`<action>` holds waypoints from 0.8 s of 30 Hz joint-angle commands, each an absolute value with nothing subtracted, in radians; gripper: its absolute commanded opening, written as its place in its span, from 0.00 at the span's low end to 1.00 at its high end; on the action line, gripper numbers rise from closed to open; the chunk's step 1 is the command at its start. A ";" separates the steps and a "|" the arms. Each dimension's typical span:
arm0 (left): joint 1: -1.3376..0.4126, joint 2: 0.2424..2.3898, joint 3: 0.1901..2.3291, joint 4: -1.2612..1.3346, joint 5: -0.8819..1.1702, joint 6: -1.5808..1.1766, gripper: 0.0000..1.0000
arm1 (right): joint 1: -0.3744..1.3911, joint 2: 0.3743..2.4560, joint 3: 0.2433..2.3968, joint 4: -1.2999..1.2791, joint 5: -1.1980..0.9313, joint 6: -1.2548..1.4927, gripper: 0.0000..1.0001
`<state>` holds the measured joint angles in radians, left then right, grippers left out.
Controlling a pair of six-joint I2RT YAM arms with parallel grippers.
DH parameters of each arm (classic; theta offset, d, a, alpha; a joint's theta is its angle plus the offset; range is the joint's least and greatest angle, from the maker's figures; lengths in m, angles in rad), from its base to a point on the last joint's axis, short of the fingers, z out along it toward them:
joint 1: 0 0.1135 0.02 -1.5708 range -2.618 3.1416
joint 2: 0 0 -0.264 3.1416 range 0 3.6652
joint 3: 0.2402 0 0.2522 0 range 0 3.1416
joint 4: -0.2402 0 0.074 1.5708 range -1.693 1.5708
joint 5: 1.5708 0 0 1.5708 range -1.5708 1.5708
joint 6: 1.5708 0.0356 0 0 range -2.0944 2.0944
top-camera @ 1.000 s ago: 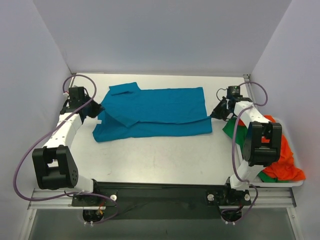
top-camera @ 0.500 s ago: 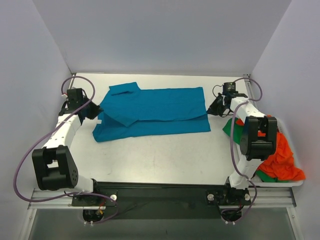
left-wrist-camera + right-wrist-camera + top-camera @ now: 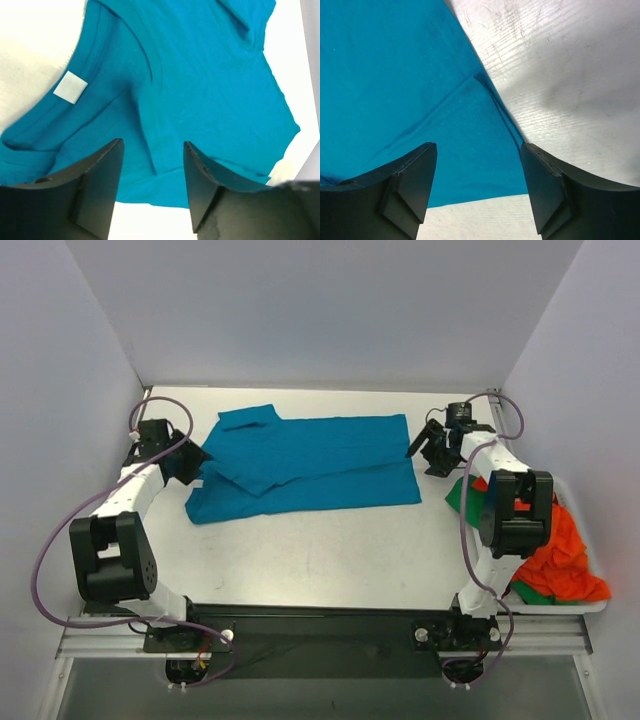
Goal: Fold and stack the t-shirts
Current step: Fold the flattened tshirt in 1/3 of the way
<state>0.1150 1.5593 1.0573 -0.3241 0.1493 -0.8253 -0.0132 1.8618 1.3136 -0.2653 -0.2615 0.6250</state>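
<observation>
A teal-blue t-shirt (image 3: 320, 465) lies spread across the far half of the white table, folded lengthwise, with one sleeve (image 3: 245, 420) sticking out at the far left. My left gripper (image 3: 197, 464) stands open at the shirt's collar end. In the left wrist view the collar with its white label (image 3: 70, 86) lies beyond the open left gripper (image 3: 153, 167), and nothing is between the fingers. My right gripper (image 3: 425, 455) is open at the shirt's hem corner. The right wrist view shows the teal cloth (image 3: 395, 75) just below the open right gripper (image 3: 477, 172), which holds nothing.
Orange-red (image 3: 565, 550) and green (image 3: 460, 498) t-shirts lie heaped at the right edge, under the right arm's elbow. Grey walls (image 3: 80, 390) enclose the table on three sides. Bare tabletop (image 3: 320, 550) stretches between the teal shirt and the arm bases.
Both grippers were shut on the teal shirt's edges and have opened, letting the cloth go. The right gripper is still at the hem.
</observation>
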 commanded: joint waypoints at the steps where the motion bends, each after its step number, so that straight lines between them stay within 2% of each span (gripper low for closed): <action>1: 0.141 1.520 1.082 -0.238 0.178 -0.805 0.64 | -0.012 1.793 1.338 -0.336 -0.233 0.598 0.70; 7: 0.146 1.381 0.997 -0.333 0.123 -0.807 0.66 | 0.058 1.642 1.169 -0.348 -0.167 0.632 0.69; 10: 0.146 1.272 0.904 -0.390 0.068 -0.827 0.66 | 0.095 1.568 1.053 -0.338 -0.129 0.669 0.66; 15: 0.138 1.140 0.770 -0.408 0.042 -0.850 0.59 | 0.101 1.464 0.884 -0.261 -0.109 0.718 0.59; 24: 0.137 1.160 0.624 -0.361 0.087 -0.850 0.55 | 0.089 1.557 0.910 -0.233 -0.084 0.706 0.48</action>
<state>0.1390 1.1461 0.6495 -0.3996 0.0658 -0.8440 0.1009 1.5108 0.8738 -0.2420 -0.1226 0.7040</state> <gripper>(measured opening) 0.553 0.482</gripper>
